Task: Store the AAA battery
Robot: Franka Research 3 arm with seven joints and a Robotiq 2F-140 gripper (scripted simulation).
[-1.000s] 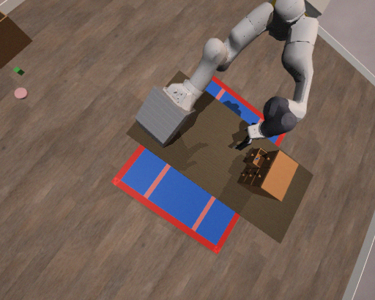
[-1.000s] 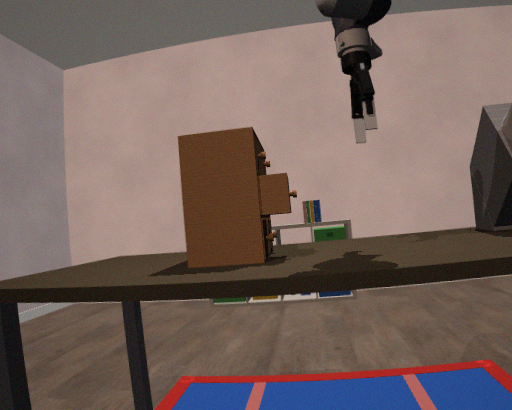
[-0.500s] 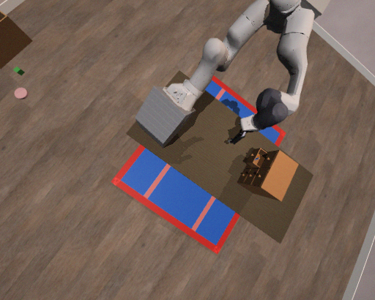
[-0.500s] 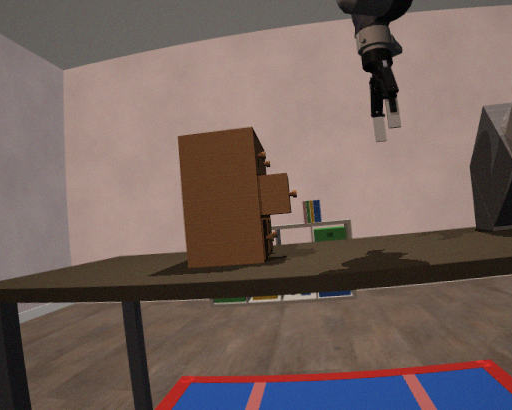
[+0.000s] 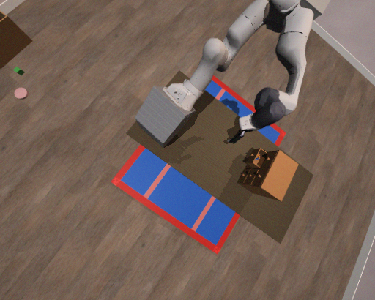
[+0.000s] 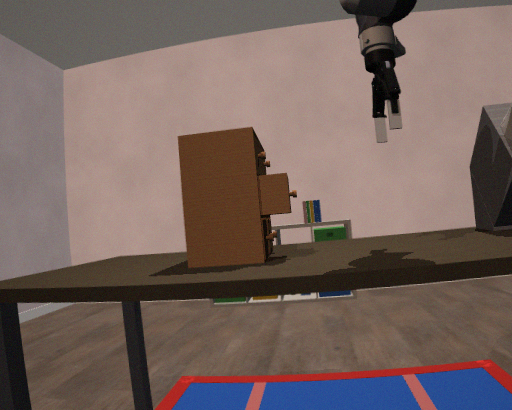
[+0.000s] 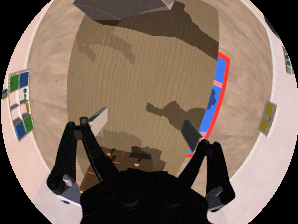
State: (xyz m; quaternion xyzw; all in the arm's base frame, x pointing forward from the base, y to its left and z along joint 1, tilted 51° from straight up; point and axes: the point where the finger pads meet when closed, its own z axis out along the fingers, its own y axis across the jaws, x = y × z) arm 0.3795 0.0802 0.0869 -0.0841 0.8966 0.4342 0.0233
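The small wooden chest [image 5: 269,172] stands on the right part of the dark table; it also shows in the exterior view [image 6: 223,197]. One upper drawer [image 5: 258,157] is pulled part way out [image 6: 274,194]. The other drawers look pushed in. My gripper [image 6: 388,127] [image 5: 233,139] is open and empty. It hangs high above the table, in front of the chest's drawer side and apart from it. In the wrist view the spread fingers frame the table, with the chest front [image 7: 129,159] at the bottom. I see no loose battery on the table.
The grey robot pedestal [image 5: 165,115] [image 6: 500,170] stands at the table's far-left corner. A blue mat with a red border [image 5: 178,197] lies on the floor beside the table. A low shelf [image 6: 313,225] stands against the back wall.
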